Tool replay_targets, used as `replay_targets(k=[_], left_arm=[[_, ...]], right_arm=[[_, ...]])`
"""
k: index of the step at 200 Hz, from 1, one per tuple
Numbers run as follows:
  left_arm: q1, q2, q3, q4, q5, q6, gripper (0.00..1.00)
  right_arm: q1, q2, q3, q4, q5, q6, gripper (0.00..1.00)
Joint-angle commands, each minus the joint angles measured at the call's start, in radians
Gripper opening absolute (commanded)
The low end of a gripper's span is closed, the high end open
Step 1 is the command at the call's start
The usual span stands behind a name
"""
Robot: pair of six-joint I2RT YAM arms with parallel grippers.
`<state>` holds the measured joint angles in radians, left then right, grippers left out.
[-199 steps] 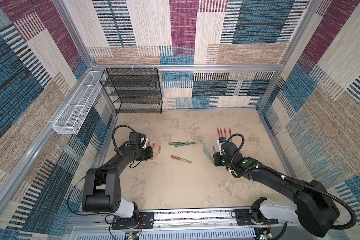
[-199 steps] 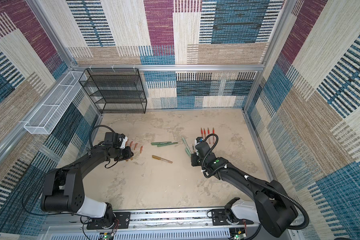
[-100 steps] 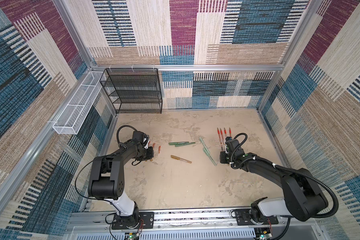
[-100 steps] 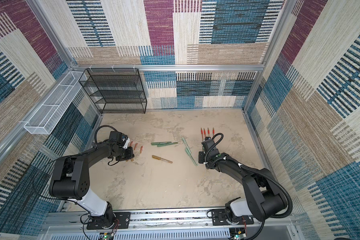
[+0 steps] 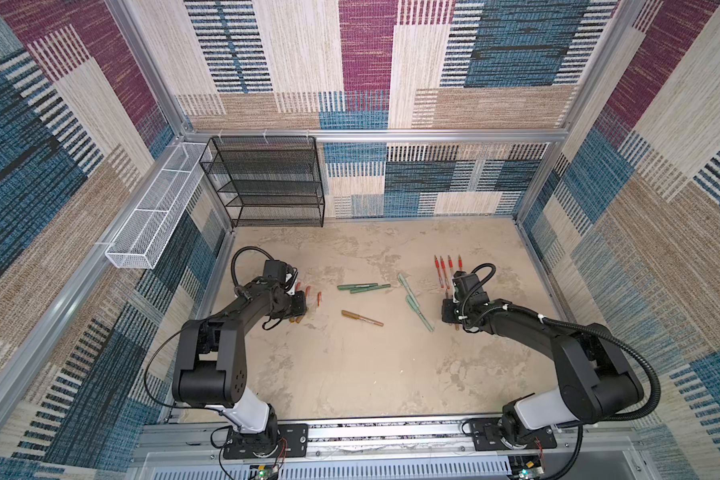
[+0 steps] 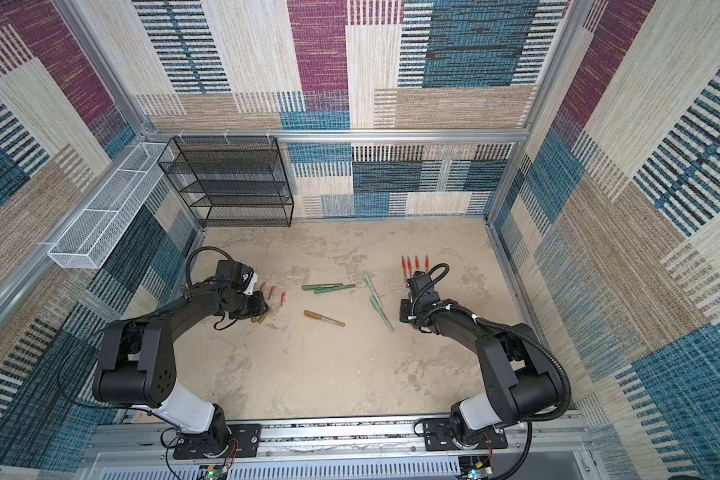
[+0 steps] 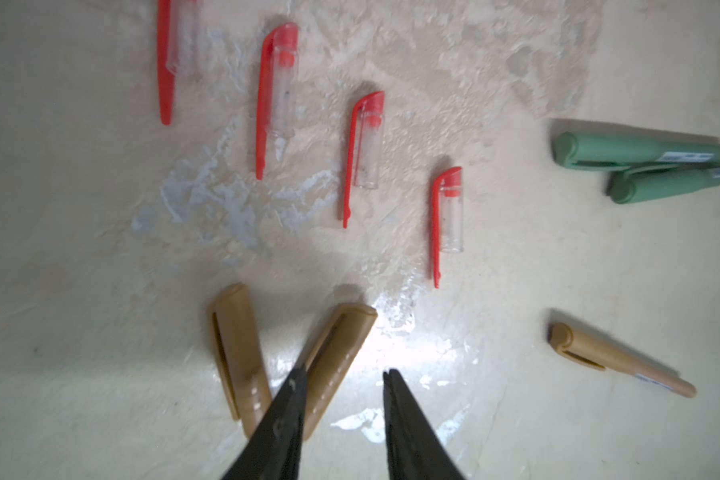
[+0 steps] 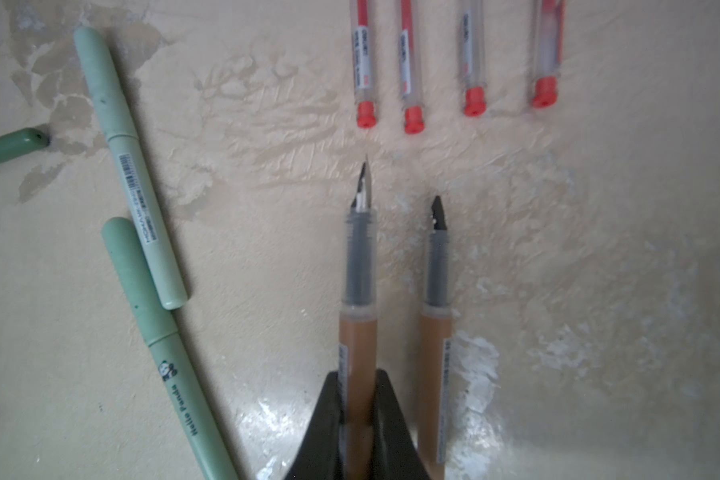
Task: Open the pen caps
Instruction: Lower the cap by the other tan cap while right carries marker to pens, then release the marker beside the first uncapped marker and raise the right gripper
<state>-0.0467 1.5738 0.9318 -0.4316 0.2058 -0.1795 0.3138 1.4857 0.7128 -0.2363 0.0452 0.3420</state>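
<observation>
**Caps lie loose at left, bronze pen pinched at right**

Left end effector [image 7: 344, 374] hangs low over the left side of the desk [image 5: 350, 374] with its fingers [image 7: 285, 415] spread and only bare desk in the gap between them. Two gold-bronze caps [image 7: 235, 353] lie side by side just under it, forming a narrow V. One finger crosses in front of the righthand cap, and whether it touches cannot be told. Just beyond them four red caps [image 7: 366, 141] lie in a slanting row, each clear with a red clip, apart from one another. In a top view all these caps sit close to the left end effector [image 5: 298, 309], near the left wall.

The right end effector [image 8: 357, 382] is pressed onto an uncapped gold-bronze pen [image 8: 358, 332], pinching its barrel, with the dark nib pointing far. A second uncapped gold-bronze pen [image 8: 433, 353] lies on the desk just beside it and parallel. Farther off, four red pens [image 8: 366, 62] lie in a neat row with no caps on. In a top view this row [image 5: 447, 270] is on the far right of the desk.

Between the arms, two mint pens [image 5: 414, 305], two dark green pens [image 5: 362, 287] and one capped gold-bronze pen [image 5: 361, 318] lie with caps on.
</observation>
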Motion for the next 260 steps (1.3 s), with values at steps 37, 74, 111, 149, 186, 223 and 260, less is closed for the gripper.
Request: replay_targets(k=[37,74,111,149,186,223,260], left_arm=[[0.001,-0.196,-0.008,0.02,-0.002,0.034,0.53],[0.008,-0.333,-0.034,0.053,0.0,0.077,0.69],[0.046,-0.395,-0.034,0.047,0.031,0.083,0.79],[0.08,-0.424,-0.034,0.042,0.066,0.083,0.85],[0.093,-0.443,-0.034,0.042,0.064,0.108,0.89],[0.096,-0.46,-0.045,0.052,0.076,0.119,0.89],[0.097,-0.466,-0.037,0.046,0.087,0.118,0.89]], right_arm=[[0.0,0.03,0.03,-0.036,0.002,0.016,0.26],[0.001,-0.012,0.067,-0.078,-0.011,0.005,0.32],[0.036,-0.092,0.117,-0.08,-0.102,-0.032,0.36],[0.167,-0.028,0.213,-0.061,-0.163,-0.084,0.42],[0.301,0.164,0.358,-0.079,-0.168,-0.156,0.47],[0.398,0.354,0.527,-0.142,-0.187,-0.251,0.48],[0.443,0.503,0.677,-0.245,-0.183,-0.305,0.5]])
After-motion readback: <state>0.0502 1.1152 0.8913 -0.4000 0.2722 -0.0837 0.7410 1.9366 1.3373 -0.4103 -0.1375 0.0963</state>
